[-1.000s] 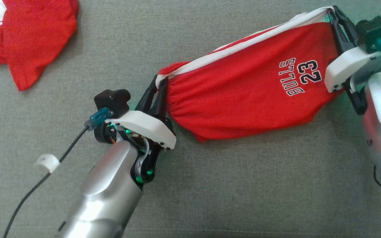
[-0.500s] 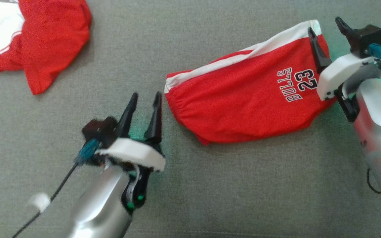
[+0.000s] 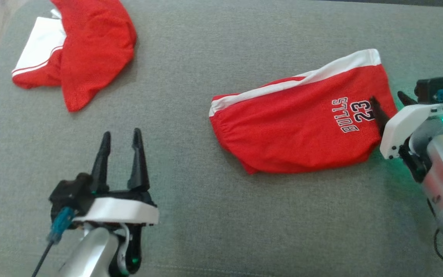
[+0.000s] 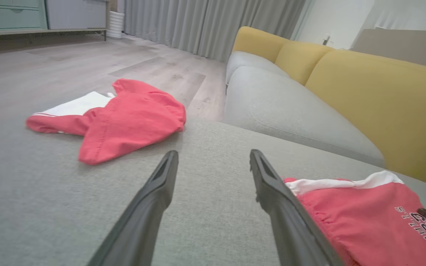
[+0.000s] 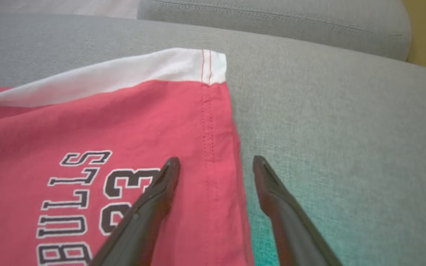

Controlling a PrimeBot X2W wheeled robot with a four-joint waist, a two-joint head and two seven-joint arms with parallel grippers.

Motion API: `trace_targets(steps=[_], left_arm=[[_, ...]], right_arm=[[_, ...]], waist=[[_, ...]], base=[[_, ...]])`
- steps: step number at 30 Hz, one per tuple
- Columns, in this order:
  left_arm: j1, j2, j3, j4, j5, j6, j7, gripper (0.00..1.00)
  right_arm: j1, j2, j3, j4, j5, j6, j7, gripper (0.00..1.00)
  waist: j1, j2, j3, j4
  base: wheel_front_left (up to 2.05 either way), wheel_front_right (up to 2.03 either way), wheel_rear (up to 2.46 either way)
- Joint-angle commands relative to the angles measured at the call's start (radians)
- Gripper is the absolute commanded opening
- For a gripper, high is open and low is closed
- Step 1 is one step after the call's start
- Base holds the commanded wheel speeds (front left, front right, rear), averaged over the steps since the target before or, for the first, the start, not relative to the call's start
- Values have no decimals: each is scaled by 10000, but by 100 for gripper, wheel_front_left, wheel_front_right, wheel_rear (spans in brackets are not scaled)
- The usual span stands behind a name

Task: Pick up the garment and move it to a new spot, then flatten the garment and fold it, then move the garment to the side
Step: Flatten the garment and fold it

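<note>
Pose — left hand (image 3: 121, 133) apart, near shorts (image 3: 294, 134) | right hand (image 3: 386, 97) apart, straddling its edge

grey cushion (image 3: 221, 231), red shorts (image 3: 294, 130), crumpled red garment (image 3: 90, 50)

grey sofa seat (image 4: 290, 111) with yellow back cushions (image 4: 375, 96), pale wood floor (image 4: 87, 62), grey curtains (image 4: 205, 26)

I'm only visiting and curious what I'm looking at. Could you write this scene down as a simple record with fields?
Surface: grey fabric sofa seat
Garment in work: red fabric shorts, white side stripe, "BULLS 23" print, lying loose, ungripped
Other garment: crumpled red and white cloth, far left
Left fingers: open, apart from the shorts
Right fingers: open, one over the shorts' hem, one over the seat
</note>
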Motion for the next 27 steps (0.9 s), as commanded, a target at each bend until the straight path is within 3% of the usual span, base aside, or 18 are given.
trace_targets(steps=[1, 10, 13, 15, 27], left_arm=[[-77, 331, 517, -504, 89, 122, -125, 100], [325, 561, 696, -1049, 75, 353, -116, 100], [357, 572, 693, -1082, 72, 400, -102, 100], [346, 570, 656, -1093, 88, 409, -83, 100], [489, 628, 613, -1142, 137, 486, -60, 100]], right_arm=[[10, -253, 164, -345, 281, 65, 112, 100], [165, -165, 134, -64, 1217, 65, 1123, 100], [262, -2, 200, -207, 1671, 65, 1591, 29], [309, 34, 243, -372, 1910, 65, 1707, 0], [596, -315, -8, -1101, 2187, 65, 227, 0]], waist=[[2, -1, 30, 112], [2, -1, 143, 367], [2, -1, 128, 323], [2, -1, 96, 249], [2, -1, -559, -751]], base=[[0, 0, 0], [0, 0, 0], [0, 0, 0], [0, 0, 0], [0, 0, 0]])
